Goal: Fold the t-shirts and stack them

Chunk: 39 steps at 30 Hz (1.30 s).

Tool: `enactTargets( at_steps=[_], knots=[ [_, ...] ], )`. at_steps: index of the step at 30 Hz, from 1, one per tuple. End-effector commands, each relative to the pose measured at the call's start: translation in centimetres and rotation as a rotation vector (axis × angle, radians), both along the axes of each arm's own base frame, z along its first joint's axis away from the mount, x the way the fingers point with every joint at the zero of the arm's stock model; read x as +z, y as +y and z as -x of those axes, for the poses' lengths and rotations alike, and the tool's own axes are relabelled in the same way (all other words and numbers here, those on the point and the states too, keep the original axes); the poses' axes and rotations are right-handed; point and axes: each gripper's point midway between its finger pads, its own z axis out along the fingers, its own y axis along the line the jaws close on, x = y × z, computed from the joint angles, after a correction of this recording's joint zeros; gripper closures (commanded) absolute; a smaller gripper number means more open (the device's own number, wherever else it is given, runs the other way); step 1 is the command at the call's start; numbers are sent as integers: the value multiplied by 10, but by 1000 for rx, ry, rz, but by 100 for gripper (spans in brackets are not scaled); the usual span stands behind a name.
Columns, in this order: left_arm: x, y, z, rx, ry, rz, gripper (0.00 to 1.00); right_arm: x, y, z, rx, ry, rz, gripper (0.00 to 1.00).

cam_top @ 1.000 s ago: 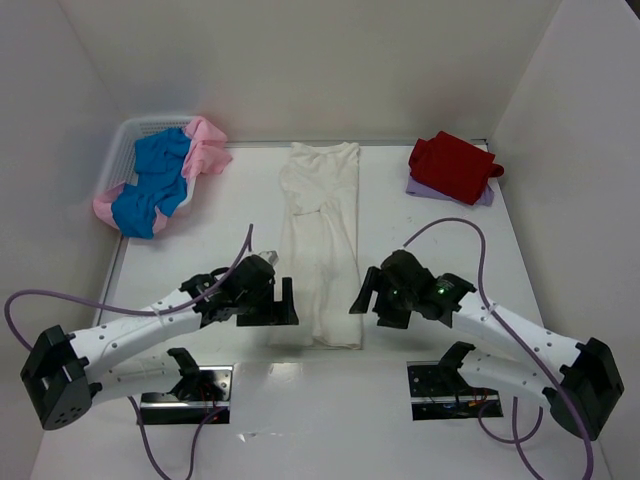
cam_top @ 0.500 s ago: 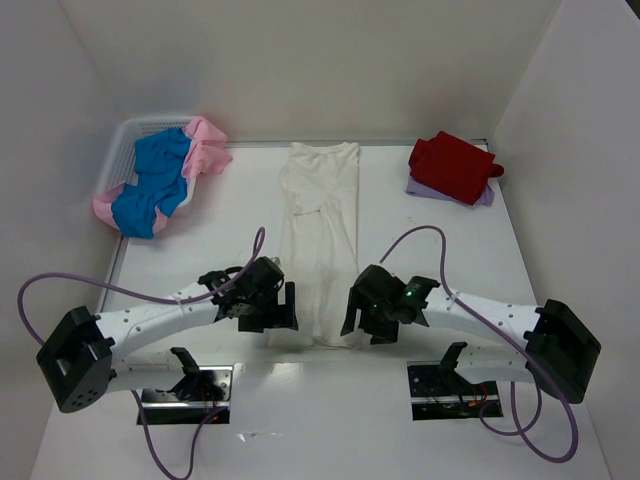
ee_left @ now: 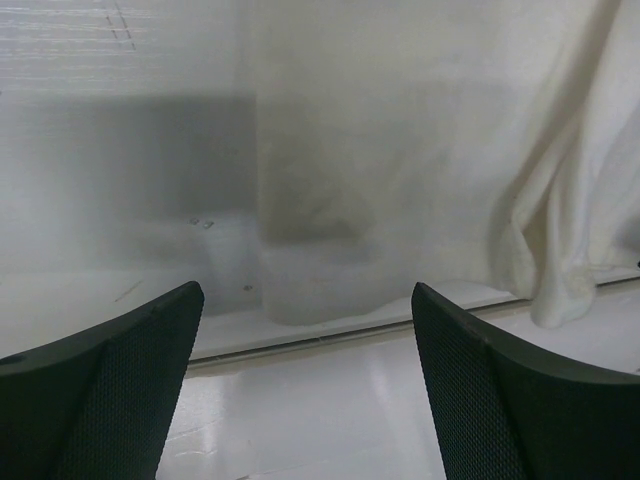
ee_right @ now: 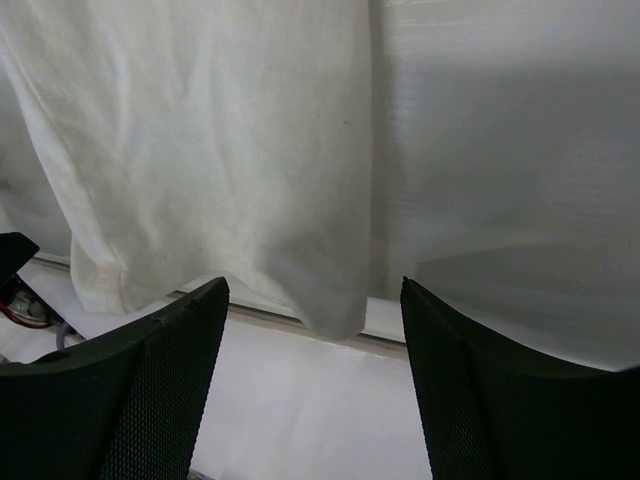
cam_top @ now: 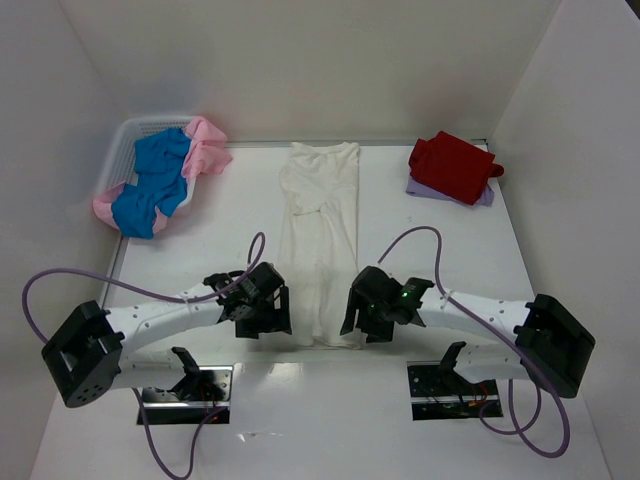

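A cream-white t-shirt [cam_top: 320,220] lies folded into a long strip down the middle of the table. My left gripper [cam_top: 278,312] is low at its near left corner and my right gripper [cam_top: 352,312] at its near right corner. Both are open. In the left wrist view the t-shirt's near left corner sits between the fingertips of my left gripper [ee_left: 307,292]. In the right wrist view the hem corner [ee_right: 335,315] hangs between the tips of my right gripper [ee_right: 312,288], untouched. A red t-shirt [cam_top: 452,165] rests folded on a lavender one [cam_top: 486,197] at the far right.
A white mesh basket [cam_top: 125,140] at the far left holds crumpled blue [cam_top: 155,180] and pink [cam_top: 208,145] t-shirts that spill over its rim. White walls close in the table on three sides. The arm bases and their cables lie along the near edge.
Both grippers have moved inward and down to the near corners of the cream-white t-shirt, and their jaws have narrowed a little. The t-shirts have not moved.
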Motion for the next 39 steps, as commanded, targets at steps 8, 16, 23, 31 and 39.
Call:
enactTargets(
  at_steps=[8,16,23,31,39],
  knots=[
    [-17,14,11,81,69,-60,12,-6,15,-13,24,-39,-10,28],
    [-26,9,10,60,80,-63,25,-11,19,-14,46,-31,-4,41],
    [-31,6,10,38,91,-58,39,-11,19,-14,46,-31,-4,57],
    [-36,6,13,6,111,-67,71,-10,20,-13,41,-23,-11,86],
    [-30,1,8,-11,93,-55,100,-2,21,-20,20,-63,-25,100]
  ],
)
